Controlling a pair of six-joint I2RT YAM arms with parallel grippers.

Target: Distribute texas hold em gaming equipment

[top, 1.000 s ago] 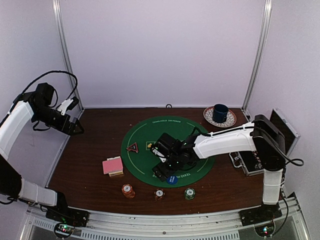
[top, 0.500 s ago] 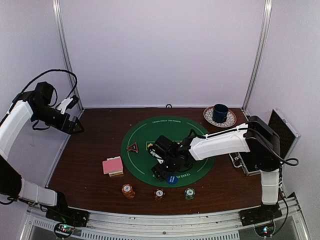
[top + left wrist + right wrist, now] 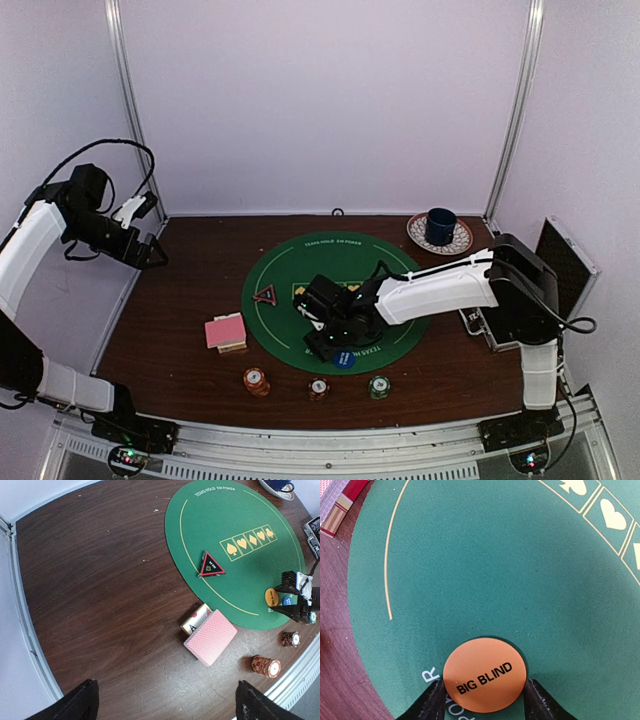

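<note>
An orange disc (image 3: 485,675) marked BIG BLIND lies on the green mat (image 3: 495,555) near its front edge. My right gripper (image 3: 485,686) is low over it, with one finger against each side of the disc's rim. In the top view the right gripper (image 3: 326,345) hides this disc, and a blue disc (image 3: 344,359) lies just beside it. A red-black triangle marker (image 3: 264,295) sits on the mat's left part. Pink-backed playing cards (image 3: 226,331) are stacked on the wood left of the mat. My left gripper (image 3: 150,255) hangs open, high over the table's left edge, holding nothing.
Three striped poker chip stacks stand along the front: orange-red (image 3: 256,380), dark (image 3: 318,387), green (image 3: 379,386). A dark blue cup (image 3: 440,226) on a saucer is at the back right. An open metal-edged case (image 3: 565,258) lies at the right edge.
My right gripper's fingers have closed inward onto the orange disc, and the arm has edged slightly left. The left arm has not moved.
</note>
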